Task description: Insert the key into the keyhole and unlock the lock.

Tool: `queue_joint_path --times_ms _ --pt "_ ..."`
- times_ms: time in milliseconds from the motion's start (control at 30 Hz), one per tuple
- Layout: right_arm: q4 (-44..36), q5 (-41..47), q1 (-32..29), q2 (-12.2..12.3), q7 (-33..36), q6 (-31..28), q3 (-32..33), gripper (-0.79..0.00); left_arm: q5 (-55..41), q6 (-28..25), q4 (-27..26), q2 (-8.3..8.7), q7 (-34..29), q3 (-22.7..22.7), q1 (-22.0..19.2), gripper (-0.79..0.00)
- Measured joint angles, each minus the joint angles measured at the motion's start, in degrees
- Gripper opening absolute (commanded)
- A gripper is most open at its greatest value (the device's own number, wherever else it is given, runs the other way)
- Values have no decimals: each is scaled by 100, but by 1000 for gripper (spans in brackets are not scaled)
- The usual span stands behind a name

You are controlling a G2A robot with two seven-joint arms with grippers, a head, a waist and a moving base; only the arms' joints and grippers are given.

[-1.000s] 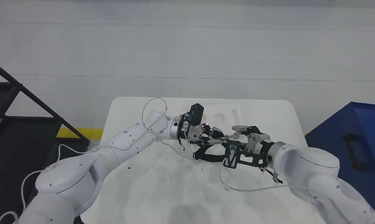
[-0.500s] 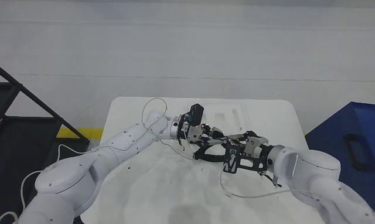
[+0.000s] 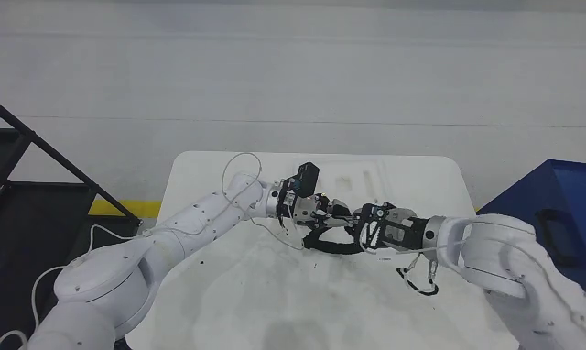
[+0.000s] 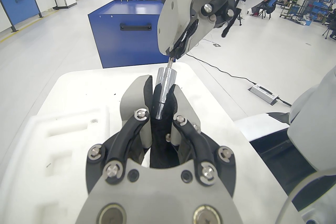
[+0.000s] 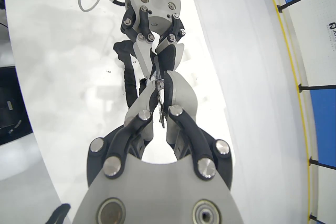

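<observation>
The left claw (image 4: pixel 160 84) pinches the chrome lock (image 4: pixel 161 107). At the lock's far end, the key (image 4: pixel 170 61) touches the keyhole face, pinched by the right claw (image 4: pixel 179 48). Both hang over mid-table (image 4: pixel 78 93), well apart from its edges.

Bright, even indoor light, probably from overhead fixtures, fills all three views. In the right wrist view the white table (image 5: pixel 204 83) glares almost blank in places, and the yellow floor line (image 5: pixel 288 46) bows with lens distortion toward the edge. The chrome barrel of the lock (image 4: pixel 165 83) carries hard highlights.
</observation>
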Motion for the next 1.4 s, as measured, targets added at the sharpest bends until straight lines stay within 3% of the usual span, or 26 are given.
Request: queue_joint_path --times_ms 433,467,500,533,867,1233,1300,1333,1400 --pt "508 2105 538 -49 933 833 -186 -785 68 0 -75 25 0 0 -34 -785" --pt "524 2182 576 -52 984 867 -206 -696 70 0 -75 27 0 0 -36 -785" --pt "547 2267 625 -55 1038 898 -230 -428 72 0 -71 29 0 0 -38 -785" --pt "565 2320 657 -58 1066 915 -245 0 73 0 -63 31 0 0 -38 -785" --pt "765 2768 592 -5 779 622 87 0 390 0 281 17 -96 0 53 -785" --pt "1113 3503 127 152 507 178 1026 0 42 0 537 -219 -1343 0 519 -779" --pt "1171 3524 75 173 499 131 1131 0 -105 0 541 -280 -1611 0 592 -182" --pt "1197 3511 63 180 496 122 1158 0 -162 0 547 -301 -1713 0 618 0" --pt "1294 3462 62 188 466 90 1177 0 -265 0 558 -340 -2034 0 671 0"
